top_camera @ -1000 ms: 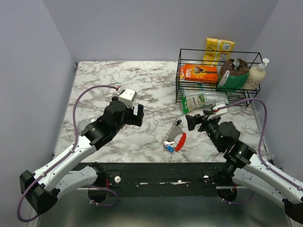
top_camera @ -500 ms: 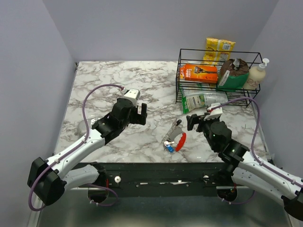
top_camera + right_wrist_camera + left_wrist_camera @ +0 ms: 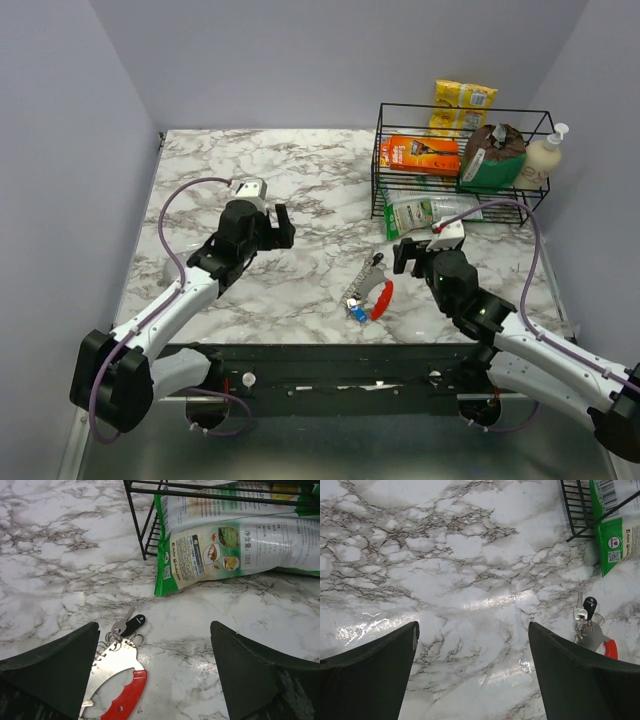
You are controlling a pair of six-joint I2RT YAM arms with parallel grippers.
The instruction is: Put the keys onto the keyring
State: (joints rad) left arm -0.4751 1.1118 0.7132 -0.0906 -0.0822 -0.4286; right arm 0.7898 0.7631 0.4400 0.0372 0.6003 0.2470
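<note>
**Grippers wide apart, key bunch flat on the marble**

Left gripper (image 3: 281, 226): jaws wide apart, clamped on nothing. Hangs over the left-centre of the marble table (image 3: 200, 160), aimed rightward, well apart from the bunch. In its wrist view, only veined marble between the dark fingers (image 3: 375, 675); bunch at the far right edge, partly hidden behind the right-hand finger.

Right gripper (image 3: 408, 256): likewise spread fully, gripping nothing. Sits near the bunch on its right side, just in front of the wire basket (image 3: 520, 112).

Keys (image 3: 364, 284): one small cluster near the front edge of the table, between the two arms, closer to the right one. Includes a black-headed key (image 3: 136, 622) at the far end, toward the basket, and a blue-headed key (image 3: 358, 313) at the near end. Lie against small wire rings (image 3: 116, 645) on a flat silvery plate (image 3: 112, 667); threaded or merely touching, cannot tell.

Plate's grip: bright red, curved, fixed to the plate, on the cluster's right side in the top view. Touched by neither gripper.

Behind the cluster: a green printed packet (image 3: 235, 545), flat on the marble, sticking out from the basket's lower front. Inside the basket: an orange razor pack (image 3: 420, 155) and a dark green bag (image 3: 492, 155). Behind it, yellow packets (image 3: 465, 97); at its right end, a pump bottle (image 3: 545, 155).
</note>
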